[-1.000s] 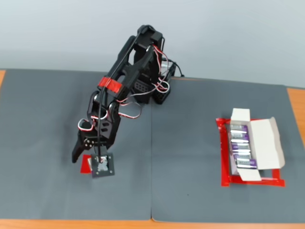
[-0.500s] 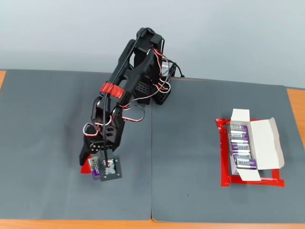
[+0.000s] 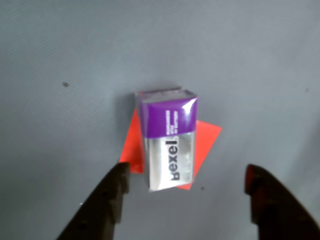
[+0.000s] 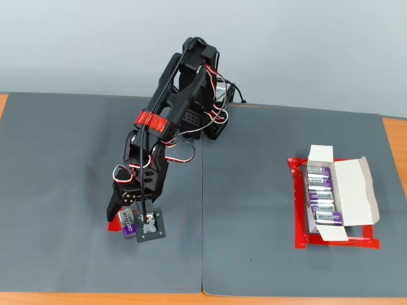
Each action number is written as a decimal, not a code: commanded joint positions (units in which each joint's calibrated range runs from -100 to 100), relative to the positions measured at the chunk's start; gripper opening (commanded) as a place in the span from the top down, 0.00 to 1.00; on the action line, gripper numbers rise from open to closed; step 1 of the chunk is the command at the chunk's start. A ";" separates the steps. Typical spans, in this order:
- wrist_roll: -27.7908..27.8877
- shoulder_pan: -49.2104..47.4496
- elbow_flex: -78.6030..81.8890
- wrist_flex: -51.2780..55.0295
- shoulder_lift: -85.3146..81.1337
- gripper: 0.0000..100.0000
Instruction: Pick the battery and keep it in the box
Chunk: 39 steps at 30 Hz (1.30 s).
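Note:
In the wrist view a purple and silver battery [image 3: 168,141] lies on a flat red tape patch [image 3: 204,140] on the grey mat. My gripper [image 3: 187,174] is open, its two black fingers [image 3: 112,195] low at either side of the battery and not touching it. In the fixed view the gripper [image 4: 125,216] hangs over the same battery [image 4: 130,223] at the left of the mat. The white box [image 4: 356,190] lies open at the right, flaps spread, with several identical batteries [image 4: 323,194] in a row inside.
A red tape frame [image 4: 299,241] surrounds the box. The arm's base [image 4: 203,121] stands at the back middle. Two grey mats meet at a seam [image 4: 202,222] between battery and box. Orange table edge [image 4: 397,146] shows at the right.

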 commanded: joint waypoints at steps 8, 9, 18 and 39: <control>-0.21 0.12 -1.62 0.39 1.56 0.66; -0.21 -0.03 -1.53 0.39 1.56 0.66; -0.21 0.05 -2.16 0.04 4.11 0.66; -0.21 0.49 -2.34 -0.48 5.63 0.66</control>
